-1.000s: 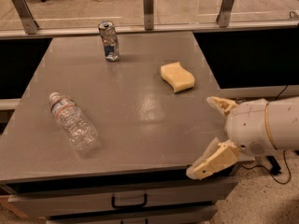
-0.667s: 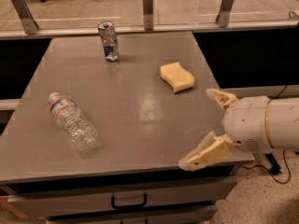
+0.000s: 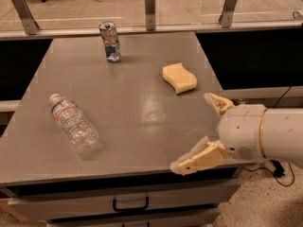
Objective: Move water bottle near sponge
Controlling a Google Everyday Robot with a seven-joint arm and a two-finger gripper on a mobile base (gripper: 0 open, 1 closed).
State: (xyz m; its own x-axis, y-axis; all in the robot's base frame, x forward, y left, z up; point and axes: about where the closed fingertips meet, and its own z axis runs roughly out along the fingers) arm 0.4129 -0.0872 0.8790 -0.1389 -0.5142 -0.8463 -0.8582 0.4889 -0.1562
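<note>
The water bottle (image 3: 72, 122), clear crinkled plastic with a white cap, lies on its side at the left of the grey table (image 3: 128, 93), cap toward the back left. The pale yellow sponge (image 3: 179, 78) lies at the right of the table, far from the bottle. My gripper (image 3: 196, 132) hovers over the table's front right corner, open and empty, one finger near the right edge and the other at the front edge. It is well to the right of the bottle and in front of the sponge.
A silver-blue can (image 3: 110, 42) stands upright at the back of the table. A glass railing with metal posts (image 3: 149, 8) runs behind the table. Drawers with a handle (image 3: 130, 205) sit under the front edge. A black cable (image 3: 279, 169) lies on the floor at right.
My gripper has moved slightly left, further over the table's front right corner. The bottle, sponge and can have not moved.
</note>
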